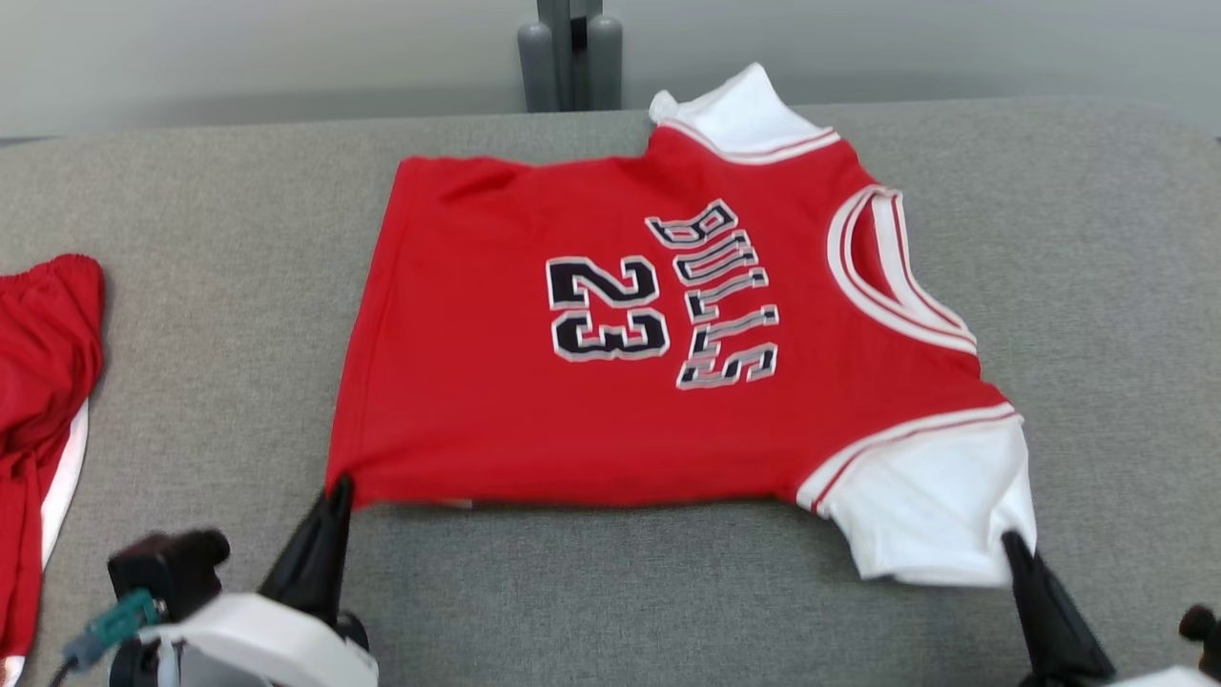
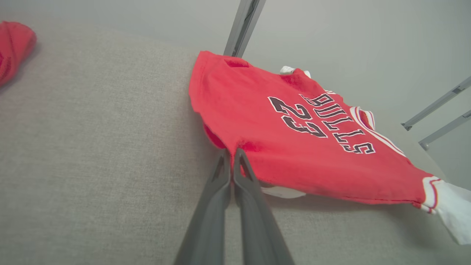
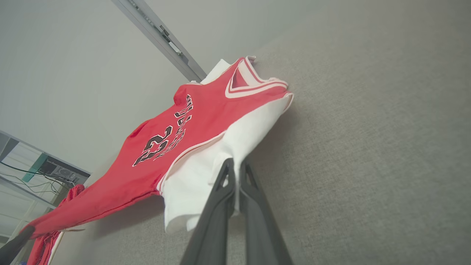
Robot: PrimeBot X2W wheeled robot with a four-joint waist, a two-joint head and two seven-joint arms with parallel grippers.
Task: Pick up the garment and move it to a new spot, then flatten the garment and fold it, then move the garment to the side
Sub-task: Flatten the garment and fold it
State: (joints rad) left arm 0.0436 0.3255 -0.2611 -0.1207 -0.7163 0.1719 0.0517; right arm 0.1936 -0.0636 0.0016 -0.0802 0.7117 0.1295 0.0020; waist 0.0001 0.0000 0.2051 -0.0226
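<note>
A red jersey [image 1: 496, 401] with white sleeves lies spread near the middle of the grey tabletop [image 1: 191, 239], front side up, black "23" [image 1: 606, 310] and "BULLS" [image 1: 720, 296] showing. It lies sideways to the robot: the neck opening [image 1: 892, 277] points to the robot's right and the hem [image 1: 367, 315] to its left. One white sleeve [image 1: 744, 110] reaches the far edge of the tabletop; the other sleeve [image 1: 935, 506] is on the near side.

The left claw [image 1: 341, 489] is closed on the near hem corner of the jersey. In the left wrist view its two dark fingers [image 2: 220, 176] meet at the tips with red cloth pinched between them. The right claw [image 1: 1009, 541] is closed on the near white sleeve, at its outer corner. In the right wrist view the white cloth is pinched between the tips and folds hang down beside the fingers [image 3: 220, 191].

Between the two claws the near edge of the jersey is held a little above the tabletop, with a band of shadow under it. The far part rests on the tabletop, with small wrinkles near the far hem corner.

A second red garment [image 1: 43, 363] with white trim lies at the left edge of the tabletop, well apart from the jersey. A grey post [image 1: 569, 48] stands behind the far edge.
</note>
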